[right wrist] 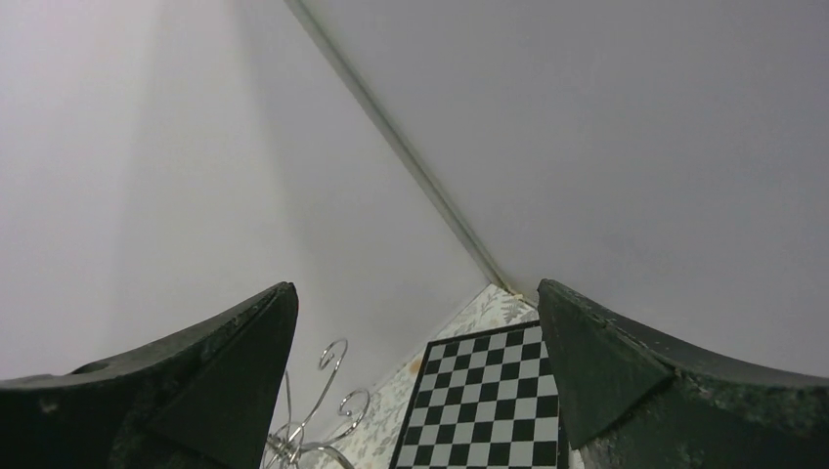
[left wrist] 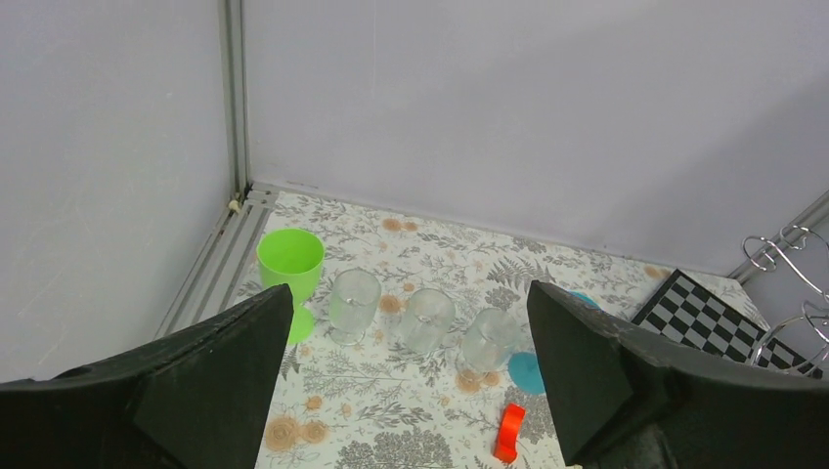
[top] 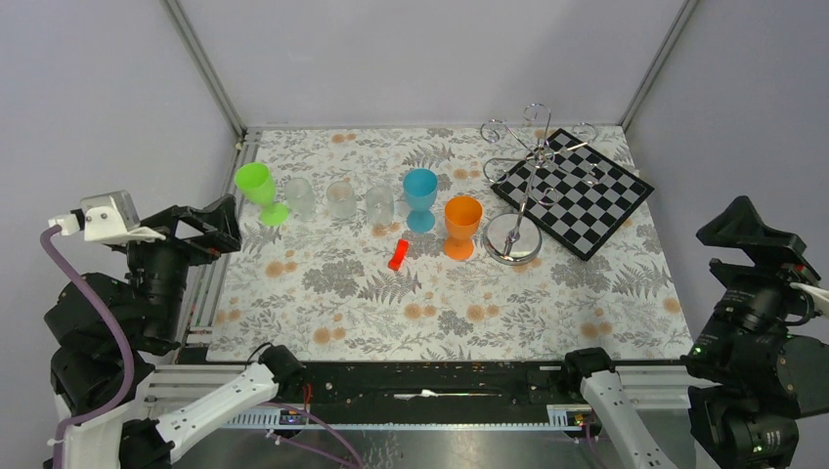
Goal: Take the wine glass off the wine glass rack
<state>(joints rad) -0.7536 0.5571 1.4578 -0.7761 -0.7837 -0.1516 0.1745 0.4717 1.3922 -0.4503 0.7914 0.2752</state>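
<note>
Since the wine glass rack (top: 512,239) looks bare, with the row of wine glasses (top: 420,191) standing on the bench (top: 371,313) left of it, I judge the removal done. My left claw (left wrist: 409,293) and right claw (right wrist: 418,288) gape wide and empty; my next move need only avoid the rack.

The silver wire wine glass rack (top: 513,237) gleams like polished metal, the three clear tumblers (top: 340,199) look smooth and glassy, and the orange goblet (top: 461,227) looks like matt plastic.

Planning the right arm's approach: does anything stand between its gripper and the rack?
Nothing upright: only the chequered board lies flat between the right gripper and the wine glass rack. The orange cup stands left of it.
</note>
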